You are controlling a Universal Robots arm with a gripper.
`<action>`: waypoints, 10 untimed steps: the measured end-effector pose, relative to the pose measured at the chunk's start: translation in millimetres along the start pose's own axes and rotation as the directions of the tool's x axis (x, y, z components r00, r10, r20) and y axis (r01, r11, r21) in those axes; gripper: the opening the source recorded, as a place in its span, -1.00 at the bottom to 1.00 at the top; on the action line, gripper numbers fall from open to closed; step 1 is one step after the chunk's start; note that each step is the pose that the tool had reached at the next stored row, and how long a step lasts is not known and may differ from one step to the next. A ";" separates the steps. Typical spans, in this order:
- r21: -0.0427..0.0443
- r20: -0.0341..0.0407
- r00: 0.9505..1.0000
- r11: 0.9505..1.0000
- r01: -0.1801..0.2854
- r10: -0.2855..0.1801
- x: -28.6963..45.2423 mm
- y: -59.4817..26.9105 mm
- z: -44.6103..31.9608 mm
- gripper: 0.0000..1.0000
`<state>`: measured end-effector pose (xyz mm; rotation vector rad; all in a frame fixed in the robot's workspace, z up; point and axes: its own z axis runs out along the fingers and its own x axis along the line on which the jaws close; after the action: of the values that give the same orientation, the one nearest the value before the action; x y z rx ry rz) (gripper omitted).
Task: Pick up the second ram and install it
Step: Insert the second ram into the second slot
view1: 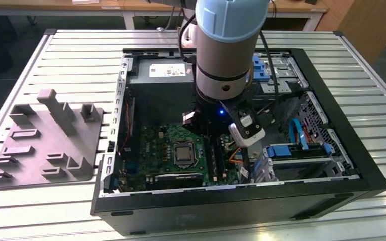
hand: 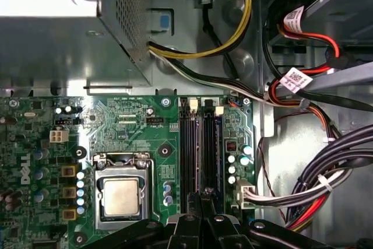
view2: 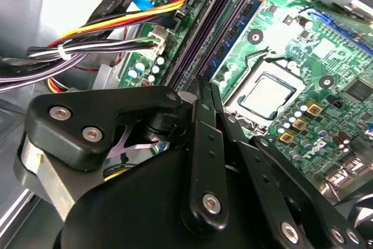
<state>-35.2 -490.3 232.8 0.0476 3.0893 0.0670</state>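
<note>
Open computer case [view1: 374,173], tool [hand: 205,193] over ram [hand: 208,147] slots

Arm [view1: 225,45] vertical, hand [hand: 204,193] pointing down, fingers together

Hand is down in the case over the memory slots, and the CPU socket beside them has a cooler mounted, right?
Not quite. The hand is over the memory slots, but the CPU socket carries no cooler: the first wrist view shows the chip's bare metal lid.

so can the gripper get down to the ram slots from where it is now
Probably yes: in the first wrist view the gripper sits right over the ram slots, beside the CPU socket, and the cable bundles lie off to the side.
</note>
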 end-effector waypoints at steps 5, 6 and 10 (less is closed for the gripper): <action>-0.001 0.000 1.000 1.000 0.000 0.000 0.1 -0.2 2.0 -0.77; -0.001 0.000 1.000 1.000 0.000 0.000 0.1 -0.1 2.2 -0.77; -0.001 0.000 1.000 1.000 0.000 0.000 0.2 -0.2 3.2 -0.77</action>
<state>-35.2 -490.4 229.6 0.0476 3.0892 0.0689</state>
